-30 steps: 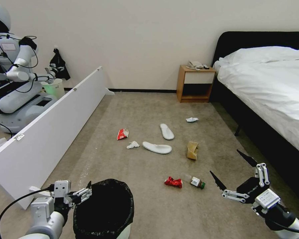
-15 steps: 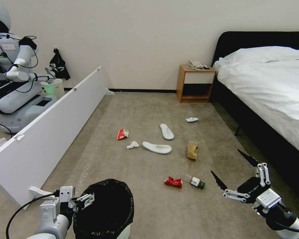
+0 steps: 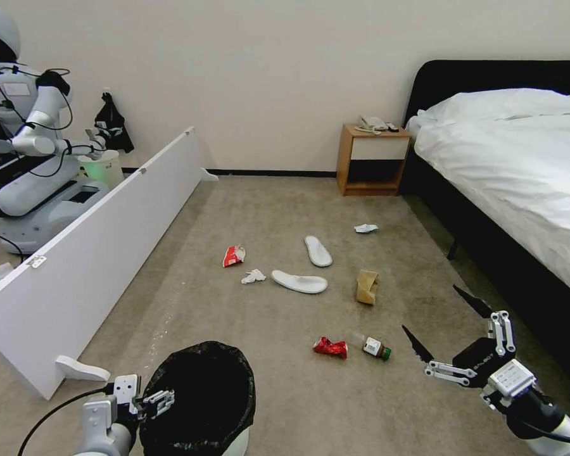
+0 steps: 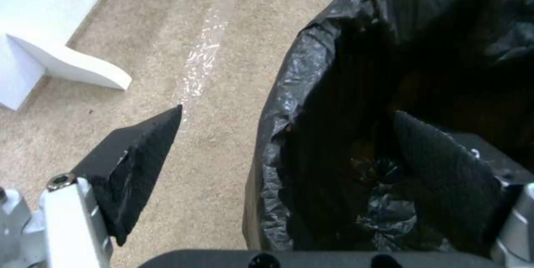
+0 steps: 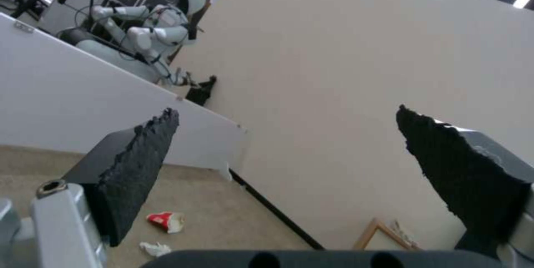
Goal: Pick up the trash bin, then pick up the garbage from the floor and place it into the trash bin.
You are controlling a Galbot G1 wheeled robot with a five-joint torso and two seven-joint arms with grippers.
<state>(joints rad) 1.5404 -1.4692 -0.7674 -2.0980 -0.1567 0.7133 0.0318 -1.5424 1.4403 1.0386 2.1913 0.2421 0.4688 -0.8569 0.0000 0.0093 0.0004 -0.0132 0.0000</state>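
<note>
Left end effector (image 3: 160, 400) lower and nearer us than a second ago, open, one finger outside rim of trash bin (image 3: 199, 396), other inside. Right end effector (image 3: 446, 329) open, idle above floor (image 3: 278, 316). We judge bin not yet gripped or lifted; all garbage left: red wrapper (image 3: 330, 347), bottle (image 3: 377, 348), slippers (image 3: 299, 282). Bin upright beside us, crinkled black liner.

Long white board (image 3: 101, 247) stands on edge, running from near the left gripper (image 3: 161, 400) toward the wall. Second robot (image 3: 25, 139) parked behind it. Wooden nightstand (image 3: 372, 159) way out front, and the bed (image 3: 519, 164) sits just beside the right gripper (image 3: 446, 323).
</note>
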